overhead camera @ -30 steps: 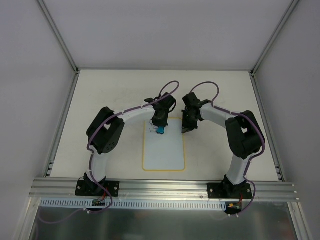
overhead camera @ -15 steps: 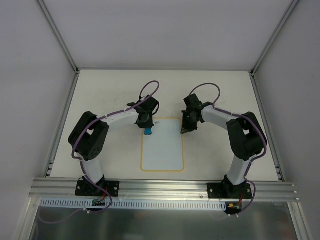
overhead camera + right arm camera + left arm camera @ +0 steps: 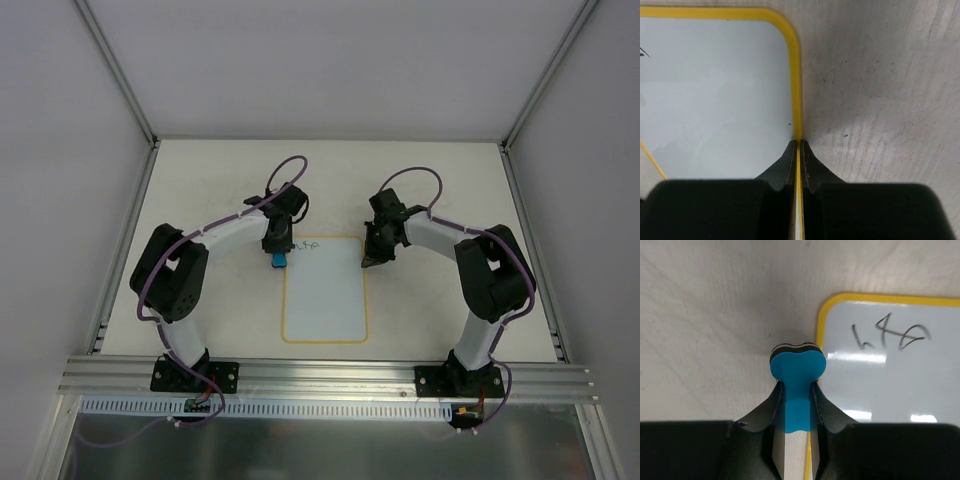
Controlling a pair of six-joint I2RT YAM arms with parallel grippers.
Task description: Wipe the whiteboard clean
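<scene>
Off-white table [image 3: 200, 200] under both arms, and the board [image 3: 325, 300] lies flat on it between them, long side running away from the bases. The left gripper [image 3: 797, 387] is clamped on a blue eraser [image 3: 797, 372], fingers pinched tight on its waist. The right gripper [image 3: 798, 145] has its jaws together, tips down on the board's yellow border, and I'd guess it's steadying the board.

Progress? Not finished. A dark scribble [image 3: 890, 336] sits plainly at the far end of the board, and the face below it looks white. So most of the face reads clean, and that one patch is what's left.

From the eraser, the board's corner is just to the right, with the right lobe lapping the border. The scribble sits ahead and to the right, near but not under the pad. Whether the eraser is pressing on the table or hovering, I can't tell. For the right gripper, the board spreads to its left and bare table lies to its right.
</scene>
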